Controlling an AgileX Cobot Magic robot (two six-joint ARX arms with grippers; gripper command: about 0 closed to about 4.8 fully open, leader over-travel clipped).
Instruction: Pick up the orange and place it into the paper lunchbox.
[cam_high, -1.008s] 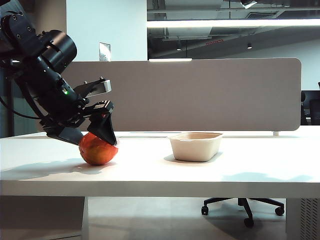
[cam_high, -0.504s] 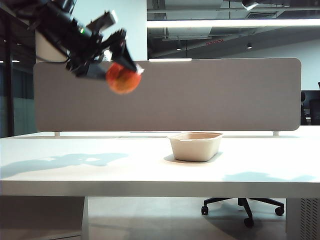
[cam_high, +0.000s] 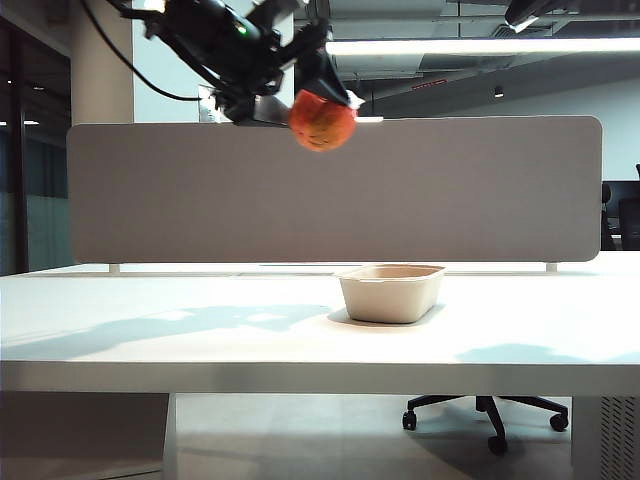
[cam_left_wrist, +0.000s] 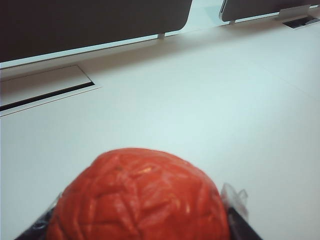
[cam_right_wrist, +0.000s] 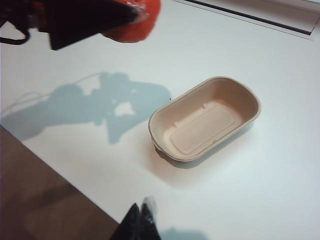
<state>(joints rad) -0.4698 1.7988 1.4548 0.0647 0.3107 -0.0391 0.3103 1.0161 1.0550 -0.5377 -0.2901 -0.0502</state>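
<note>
The orange (cam_high: 322, 120), reddish and wrinkled, hangs high above the table with my left gripper (cam_high: 318, 98) shut on it, left of and well above the paper lunchbox (cam_high: 392, 295). In the left wrist view the orange (cam_left_wrist: 140, 195) fills the space between the black fingers (cam_left_wrist: 241, 226). The right wrist view looks down on the empty beige lunchbox (cam_right_wrist: 200, 127), with the orange (cam_right_wrist: 140, 20) and the left arm beyond it. My right gripper (cam_right_wrist: 140, 216) is shut with nothing in it, high over the near table edge; its dark tip (cam_high: 525, 12) shows at the exterior view's top edge.
A grey partition panel (cam_high: 400, 190) runs along the table's far edge. A cable slot (cam_left_wrist: 45, 95) is cut into the white tabletop. An office chair base (cam_high: 485, 410) stands under the table on the right. The left arm's shadow (cam_right_wrist: 100, 107) falls beside the lunchbox.
My left gripper has lifted the orange off the table's left side, carrying it high up and to the right, closer to the lunchbox. The lunchbox has not moved.
</note>
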